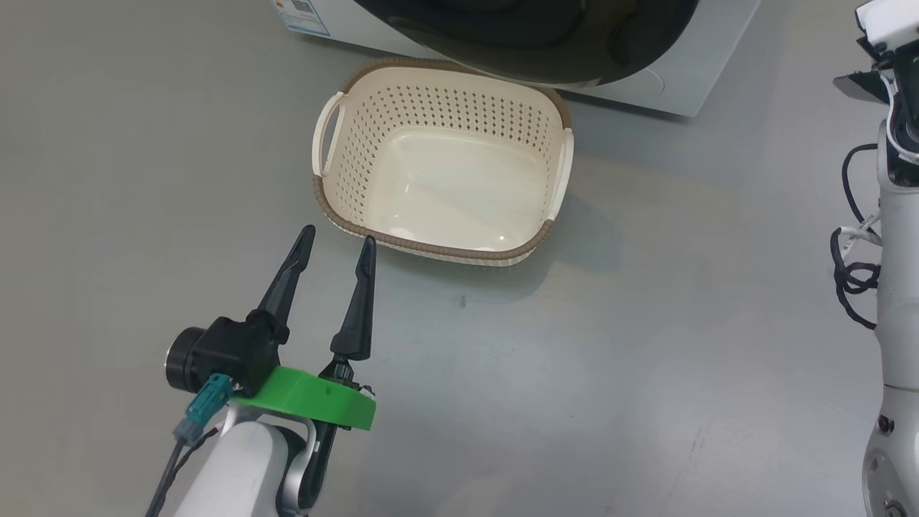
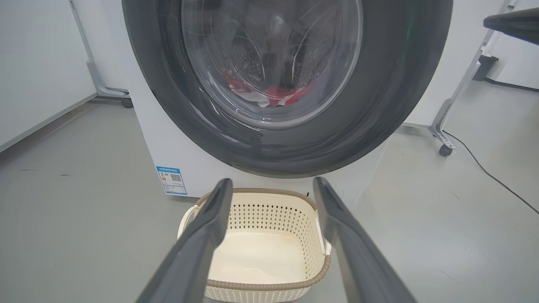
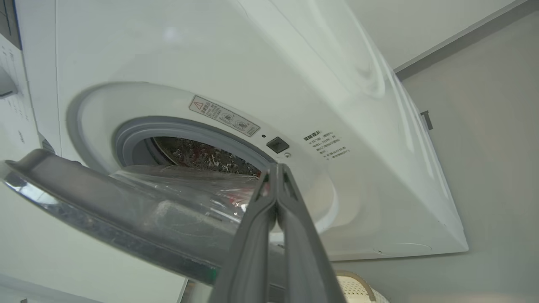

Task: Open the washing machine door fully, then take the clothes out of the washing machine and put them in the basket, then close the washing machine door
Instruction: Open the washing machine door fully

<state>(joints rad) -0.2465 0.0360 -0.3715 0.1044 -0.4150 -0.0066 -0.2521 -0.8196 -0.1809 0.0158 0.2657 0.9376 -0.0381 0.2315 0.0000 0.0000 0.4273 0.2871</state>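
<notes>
The washing machine (image 1: 682, 79) stands at the top of the head view, its glossy black washing machine door (image 1: 546, 43) over the cream basket (image 1: 431, 248) on the floor. In the left wrist view, red and white clothes (image 2: 273, 94) show through the door's glass porthole (image 2: 400, 84). My left gripper (image 1: 337, 237) hangs open just short of the basket's near left corner, holding nothing. In the right wrist view the door (image 3: 84, 202) stands ajar from the grey gasket (image 3: 168, 128). My right gripper (image 3: 276, 168) is shut, its tips at the gap by the door's inner side.
My right arm's pale forearm (image 1: 897, 287) with black cables rises along the right edge. A blue label sticker (image 2: 172, 180) marks the machine's lower left front. A wheeled metal frame (image 2: 442, 134) and a floor cable (image 2: 488, 172) lie right of the machine. Grey floor surrounds the basket (image 2: 269, 286).
</notes>
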